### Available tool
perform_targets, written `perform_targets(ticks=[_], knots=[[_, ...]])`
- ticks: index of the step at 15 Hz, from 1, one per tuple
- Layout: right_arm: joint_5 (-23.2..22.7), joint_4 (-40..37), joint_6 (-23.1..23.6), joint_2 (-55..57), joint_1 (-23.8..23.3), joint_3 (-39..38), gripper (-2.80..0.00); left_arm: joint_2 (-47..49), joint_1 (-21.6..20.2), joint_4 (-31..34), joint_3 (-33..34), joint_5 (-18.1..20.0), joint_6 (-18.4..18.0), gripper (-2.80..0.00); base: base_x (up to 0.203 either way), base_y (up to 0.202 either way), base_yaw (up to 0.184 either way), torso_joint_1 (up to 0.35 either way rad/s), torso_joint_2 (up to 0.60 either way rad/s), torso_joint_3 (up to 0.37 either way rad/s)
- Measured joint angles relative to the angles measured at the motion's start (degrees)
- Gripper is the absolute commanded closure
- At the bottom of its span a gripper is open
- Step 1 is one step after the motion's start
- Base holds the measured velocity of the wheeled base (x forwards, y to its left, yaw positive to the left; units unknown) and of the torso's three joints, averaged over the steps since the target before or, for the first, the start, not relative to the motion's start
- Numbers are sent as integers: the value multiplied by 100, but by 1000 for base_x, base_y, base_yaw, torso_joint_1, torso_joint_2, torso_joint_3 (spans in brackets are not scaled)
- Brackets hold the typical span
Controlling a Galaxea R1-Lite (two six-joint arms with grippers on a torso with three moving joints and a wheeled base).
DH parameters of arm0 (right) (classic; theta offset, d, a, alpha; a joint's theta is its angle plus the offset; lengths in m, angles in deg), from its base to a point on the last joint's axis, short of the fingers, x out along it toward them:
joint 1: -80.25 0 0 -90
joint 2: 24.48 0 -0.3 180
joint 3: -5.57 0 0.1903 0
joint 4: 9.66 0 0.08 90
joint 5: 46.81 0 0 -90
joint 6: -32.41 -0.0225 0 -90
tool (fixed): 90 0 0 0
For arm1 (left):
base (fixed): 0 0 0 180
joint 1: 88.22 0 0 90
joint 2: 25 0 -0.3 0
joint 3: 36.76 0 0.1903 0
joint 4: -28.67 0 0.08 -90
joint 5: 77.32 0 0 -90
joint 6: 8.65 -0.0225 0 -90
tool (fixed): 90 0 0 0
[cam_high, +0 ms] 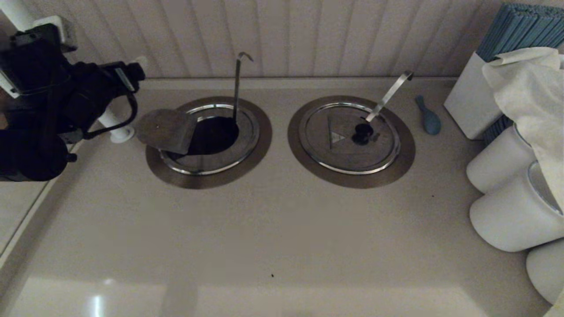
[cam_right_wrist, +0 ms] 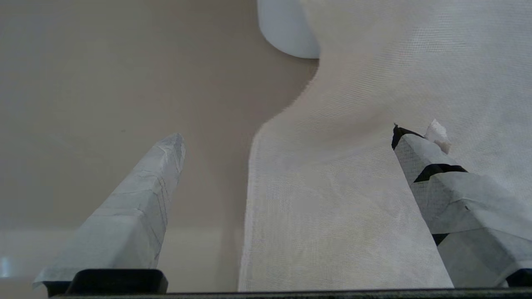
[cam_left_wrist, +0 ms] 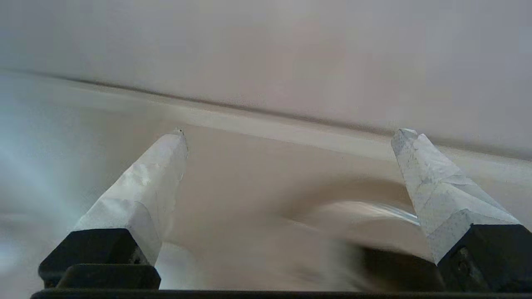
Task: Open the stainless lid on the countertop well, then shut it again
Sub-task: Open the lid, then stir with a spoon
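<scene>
The countertop well (cam_high: 261,132) with the bronze ring sits at the left; its thin hook-topped handle (cam_high: 237,86) stands upright at its back. The stainless lid (cam_high: 165,130) has its flap swung up and over to the left, baring a dark opening (cam_high: 213,134); the black knob is hidden. My left gripper (cam_high: 132,97) hangs just left of the well, open and holding nothing. In the left wrist view the left gripper (cam_left_wrist: 289,133) faces the back wall, with the well's ring (cam_left_wrist: 353,195) blurred near one finger. My right gripper (cam_right_wrist: 289,135) is open above a white cloth (cam_right_wrist: 353,187).
The twin well (cam_high: 407,149) at the right has its lid (cam_high: 339,145) shut, with a flat strip handle (cam_high: 390,94). A blue spoon (cam_high: 428,116) lies beside it. A white box (cam_high: 471,101), white tubs (cam_high: 506,215) and a draped cloth (cam_high: 528,97) crowd the right edge.
</scene>
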Motion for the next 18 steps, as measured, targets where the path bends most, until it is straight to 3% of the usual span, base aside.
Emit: perform_targets(ticks=[3,5,9,10,12,18], knots=[[-2,0,-2,0,0,0,-280,-47,623,466,-16,97,78,-280,0,0,0,0,0,0],[-1,0,-1,0,0,0,-280,76,943,963,-91,358,40,-280,0,0,0,0,0,0],[0,-2,-2,0,-2,0,-280,700,1154,1330,-956,577,-156,-280,0,0,0,0,0,0],[0,0,0,0,0,0,-280,882,1211,1348,-1161,590,-218,0,0,0,0,0,0,0],[0,-2,-1,0,0,0,-280,1251,1310,1359,-1530,592,-465,0,0,0,0,0,0,0],[0,0,-2,0,0,0,-280,1662,1544,1421,-1793,551,-503,0,0,0,0,0,0,0]])
